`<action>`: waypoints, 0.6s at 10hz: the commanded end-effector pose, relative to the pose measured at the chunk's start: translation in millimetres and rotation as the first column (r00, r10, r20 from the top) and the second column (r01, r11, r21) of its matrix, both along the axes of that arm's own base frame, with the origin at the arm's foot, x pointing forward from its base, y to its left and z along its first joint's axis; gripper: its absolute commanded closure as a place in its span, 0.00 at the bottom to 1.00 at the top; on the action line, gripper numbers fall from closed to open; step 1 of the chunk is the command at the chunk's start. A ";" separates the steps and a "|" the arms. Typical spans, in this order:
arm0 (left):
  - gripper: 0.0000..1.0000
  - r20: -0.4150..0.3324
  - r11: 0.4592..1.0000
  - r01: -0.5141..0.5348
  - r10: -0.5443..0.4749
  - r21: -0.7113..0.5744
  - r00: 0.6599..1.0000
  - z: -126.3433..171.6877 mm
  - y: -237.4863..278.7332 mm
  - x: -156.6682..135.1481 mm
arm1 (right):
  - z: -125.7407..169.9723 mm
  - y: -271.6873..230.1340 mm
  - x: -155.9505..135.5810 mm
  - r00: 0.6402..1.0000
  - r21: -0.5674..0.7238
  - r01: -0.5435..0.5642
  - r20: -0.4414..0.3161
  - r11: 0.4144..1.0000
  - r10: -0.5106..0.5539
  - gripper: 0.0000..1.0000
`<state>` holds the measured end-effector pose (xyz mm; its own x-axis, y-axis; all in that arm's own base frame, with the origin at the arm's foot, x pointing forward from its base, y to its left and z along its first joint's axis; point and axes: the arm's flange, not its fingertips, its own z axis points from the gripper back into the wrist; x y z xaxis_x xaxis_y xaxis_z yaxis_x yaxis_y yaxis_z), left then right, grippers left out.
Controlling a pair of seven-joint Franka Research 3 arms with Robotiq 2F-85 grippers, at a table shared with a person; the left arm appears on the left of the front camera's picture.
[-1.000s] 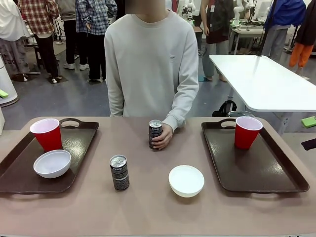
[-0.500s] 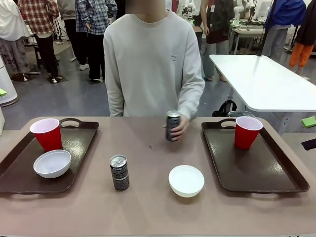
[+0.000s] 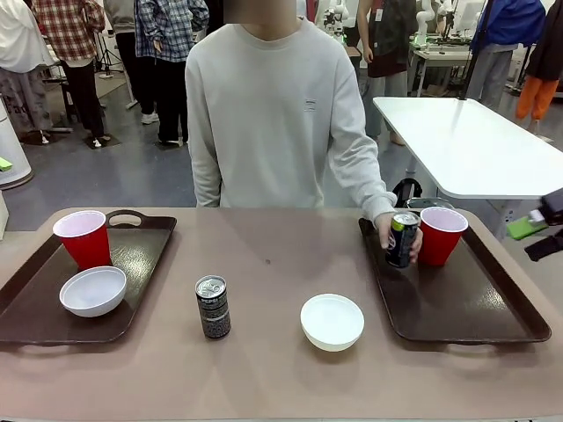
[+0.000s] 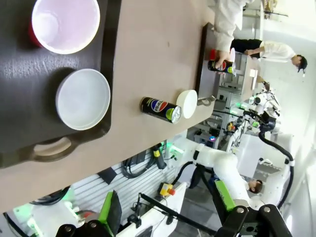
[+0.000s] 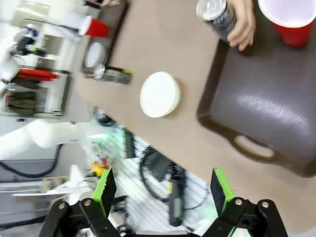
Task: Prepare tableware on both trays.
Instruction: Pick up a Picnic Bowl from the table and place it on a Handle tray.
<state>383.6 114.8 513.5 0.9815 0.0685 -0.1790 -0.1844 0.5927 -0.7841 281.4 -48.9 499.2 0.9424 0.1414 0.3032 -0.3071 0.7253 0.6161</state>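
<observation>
Clasping upright can (image 3: 404, 243), person's outstretched hand (image 3: 383, 233)

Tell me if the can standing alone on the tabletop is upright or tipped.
Upright: the can stands on its base on the tabletop, with its silver top facing up.

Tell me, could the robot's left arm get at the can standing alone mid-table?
Probably yes. The can stands upright, apart from the left tray and the loose white bowl, nothing touching it, and the left gripper is open.
</observation>
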 end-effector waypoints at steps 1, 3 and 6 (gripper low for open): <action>0.02 -0.019 1.000 -0.006 0.006 0.007 1.000 1.3 0.3 -1.6 | -53.1 55.5 -16.7 0.999 -0.164 0.044 -0.012 0.986 -0.047 0.00; 0.02 -0.019 1.000 -0.006 0.006 0.007 1.000 1.3 0.3 -1.6 | -62.2 88.0 -18.8 0.998 -0.218 0.059 0.002 0.974 -0.060 0.00; 0.02 -0.019 1.000 -0.006 0.006 0.007 1.000 1.3 0.3 -1.6 | -0.7 41.6 18.0 1.000 -0.162 0.005 0.012 0.987 -0.003 0.00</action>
